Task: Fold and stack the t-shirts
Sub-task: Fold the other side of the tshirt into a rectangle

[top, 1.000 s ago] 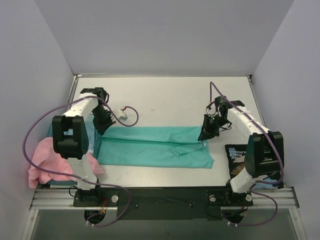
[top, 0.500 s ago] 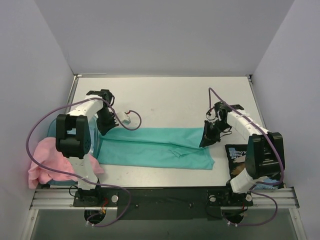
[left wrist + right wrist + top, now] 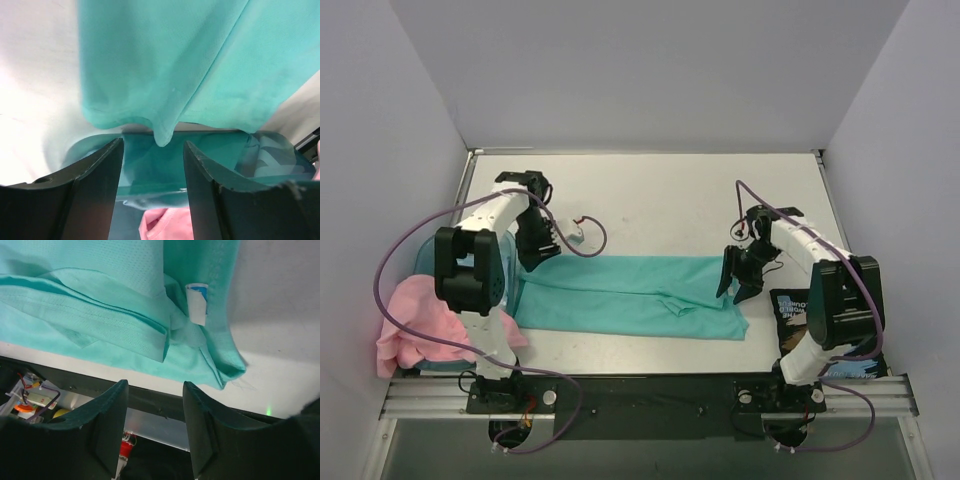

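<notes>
Top view. The teal t-shirt (image 3: 630, 295) lies as a long folded band across the near half of the table (image 3: 650, 200). My left gripper (image 3: 538, 258) is at its left end and my right gripper (image 3: 737, 287) at its right end. The pink t-shirt (image 3: 405, 315) is heaped off to the far left, unfolded. The band's layers are uneven, with a loose flap near the middle.

Left wrist. My fingers (image 3: 95, 185) are spread, nothing pinched. A drooping fold of teal hangs just at the tips. Beyond is the translucent tub (image 3: 270, 150), with pink showing below.
Risk: this end sits right beside the tub. A pinch catching only one layer would, I judge, drag the fold open or tip cloth into the tub.

Right wrist. My fingers (image 3: 107, 425) are also spread and empty, short of the hem. The cloth is a fine knit, its edges stacked in steps, the corner bunched beside the white tag (image 3: 196, 302).
Risk: a lumpy corner folds crooked.
</notes>
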`<state>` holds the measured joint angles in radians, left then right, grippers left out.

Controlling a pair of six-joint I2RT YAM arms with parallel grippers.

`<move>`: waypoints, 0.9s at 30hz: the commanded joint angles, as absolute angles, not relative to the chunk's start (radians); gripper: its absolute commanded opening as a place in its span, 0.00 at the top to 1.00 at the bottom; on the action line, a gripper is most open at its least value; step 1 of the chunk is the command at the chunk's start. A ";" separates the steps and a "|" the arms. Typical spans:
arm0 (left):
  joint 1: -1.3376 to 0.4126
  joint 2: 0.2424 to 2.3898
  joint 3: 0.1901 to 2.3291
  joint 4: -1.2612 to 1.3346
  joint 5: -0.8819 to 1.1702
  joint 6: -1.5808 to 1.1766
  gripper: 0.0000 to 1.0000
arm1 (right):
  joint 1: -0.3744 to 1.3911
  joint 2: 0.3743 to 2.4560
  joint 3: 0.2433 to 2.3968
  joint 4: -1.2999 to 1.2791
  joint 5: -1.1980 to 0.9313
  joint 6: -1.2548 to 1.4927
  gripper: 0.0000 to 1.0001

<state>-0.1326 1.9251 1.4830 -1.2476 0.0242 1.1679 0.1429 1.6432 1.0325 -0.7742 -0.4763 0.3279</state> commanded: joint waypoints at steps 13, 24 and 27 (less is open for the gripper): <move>-0.198 1.982 1.559 -1.134 0.101 0.972 0.94 | 0.218 1.657 1.149 -0.628 -0.351 0.459 1.00; -0.198 1.916 1.335 -1.160 0.069 1.023 0.94 | 0.166 1.859 1.135 -0.566 -0.293 0.469 1.00; -0.198 1.902 1.316 -1.161 0.045 1.025 0.91 | 0.141 1.894 1.166 -0.563 -0.259 0.468 1.00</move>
<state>-0.2020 1.9648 1.3304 -1.1454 0.0696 1.0061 0.1688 1.8572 1.1206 -0.5678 -0.3428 0.4622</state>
